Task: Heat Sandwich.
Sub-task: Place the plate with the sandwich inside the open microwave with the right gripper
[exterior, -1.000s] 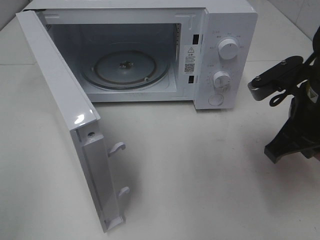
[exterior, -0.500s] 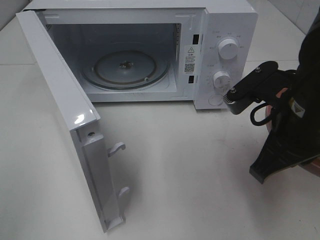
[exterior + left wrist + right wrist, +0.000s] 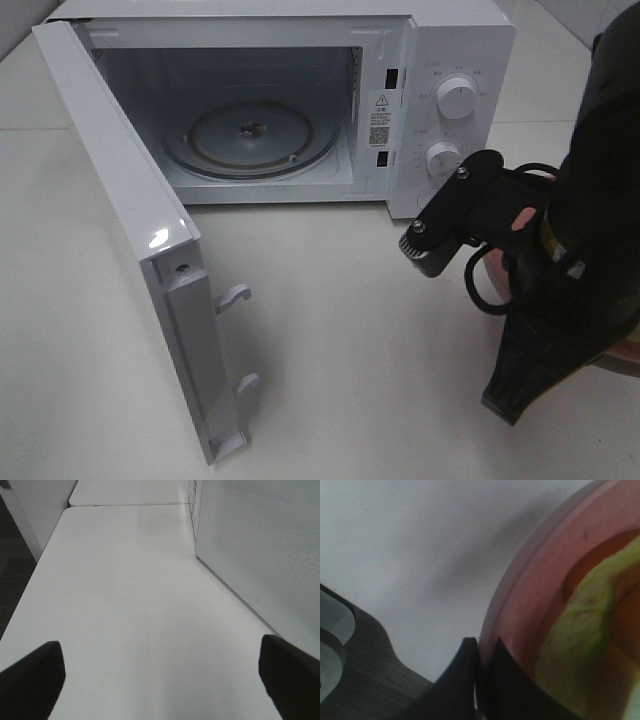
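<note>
Right gripper (image 3: 480, 647) pinches the pink plate (image 3: 520, 595) by its rim, sandwich (image 3: 580, 645) aboard, at four o'clock. Next, likely, a level carry to the open microwave (image 3: 450, 50) at eleven; left gripper (image 3: 160, 680) gapes empty.

White table (image 3: 360, 350), open microwave (image 3: 462, 40) standing on it

sandwich (image 3: 585, 645): blurred, cut by frame edge | pink plate (image 3: 625, 358): mostly hidden behind right arm (image 3: 580, 250)
</note>
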Controlling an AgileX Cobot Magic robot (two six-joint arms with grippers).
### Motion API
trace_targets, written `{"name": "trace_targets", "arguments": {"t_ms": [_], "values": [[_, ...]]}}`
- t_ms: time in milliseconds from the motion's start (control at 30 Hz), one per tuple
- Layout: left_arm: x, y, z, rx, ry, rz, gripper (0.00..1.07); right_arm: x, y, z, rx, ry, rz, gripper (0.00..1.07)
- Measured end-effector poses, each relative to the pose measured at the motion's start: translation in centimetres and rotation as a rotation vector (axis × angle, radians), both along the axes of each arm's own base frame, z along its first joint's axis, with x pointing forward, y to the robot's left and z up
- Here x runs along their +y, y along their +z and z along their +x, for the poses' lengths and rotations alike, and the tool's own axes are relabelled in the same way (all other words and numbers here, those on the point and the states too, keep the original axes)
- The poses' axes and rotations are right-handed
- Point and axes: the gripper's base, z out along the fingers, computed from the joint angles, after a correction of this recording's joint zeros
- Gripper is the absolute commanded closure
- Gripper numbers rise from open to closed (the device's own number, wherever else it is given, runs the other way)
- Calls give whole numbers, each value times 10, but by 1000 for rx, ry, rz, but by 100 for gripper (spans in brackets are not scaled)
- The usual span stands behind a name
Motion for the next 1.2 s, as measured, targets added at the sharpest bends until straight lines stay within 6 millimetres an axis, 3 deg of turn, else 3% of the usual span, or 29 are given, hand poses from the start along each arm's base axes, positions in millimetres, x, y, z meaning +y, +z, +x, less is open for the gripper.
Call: {"name": "trace_targets", "arguments": {"t_ms": [1200], "values": [[0, 0, 0, 0, 0, 0, 7, 24, -1, -2, 65, 780, -51, 105]]}}
